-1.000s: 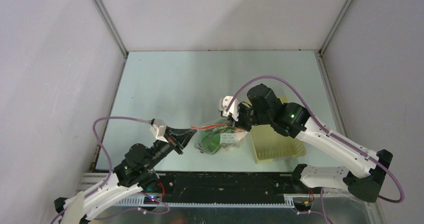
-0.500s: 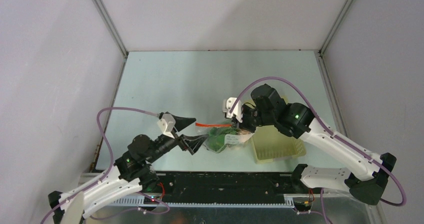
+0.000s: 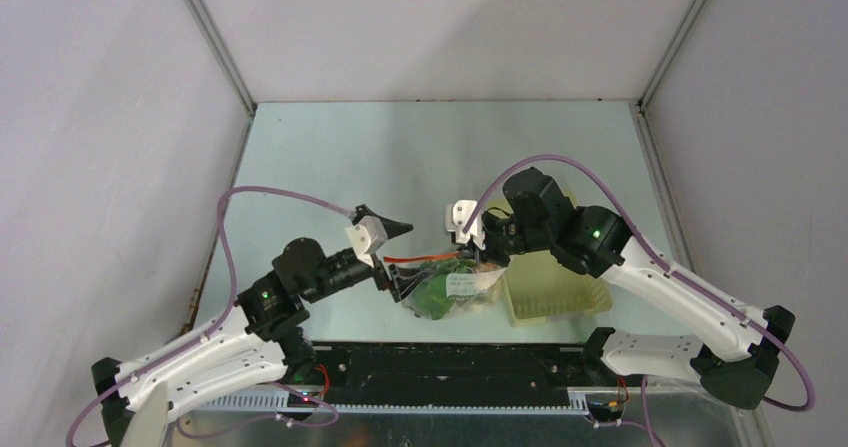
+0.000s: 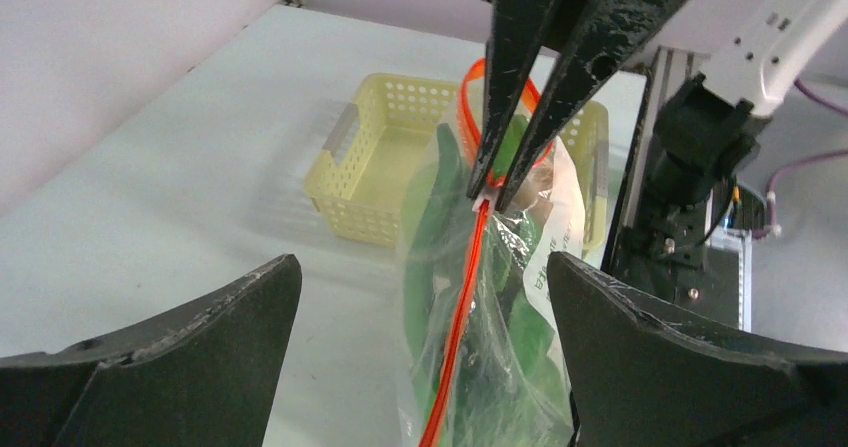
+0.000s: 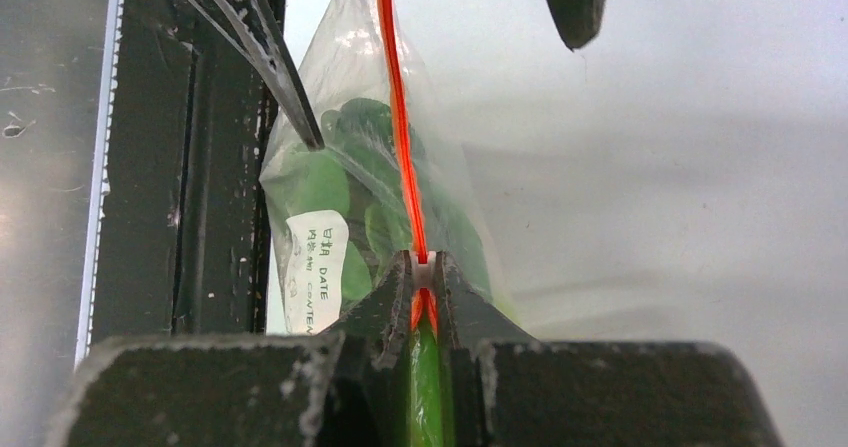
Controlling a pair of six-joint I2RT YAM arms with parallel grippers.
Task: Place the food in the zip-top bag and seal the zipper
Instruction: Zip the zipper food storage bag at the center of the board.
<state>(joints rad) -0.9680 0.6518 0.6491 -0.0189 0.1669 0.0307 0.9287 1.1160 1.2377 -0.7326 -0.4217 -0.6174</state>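
My right hand [image 5: 424, 259] is almost closed, pinching the white slider [image 5: 423, 270] on the orange zipper [image 5: 398, 117]. My left hand [image 4: 420, 277] is spread wide and holds nothing, with one finger on either side of the bag [image 4: 500, 357]. The bag is held upright over the desk [image 3: 400, 157], zipper edge up. Leafy greens [image 5: 345, 192] fill the bag. The yellow basket [image 4: 385, 157] sits just beside it.
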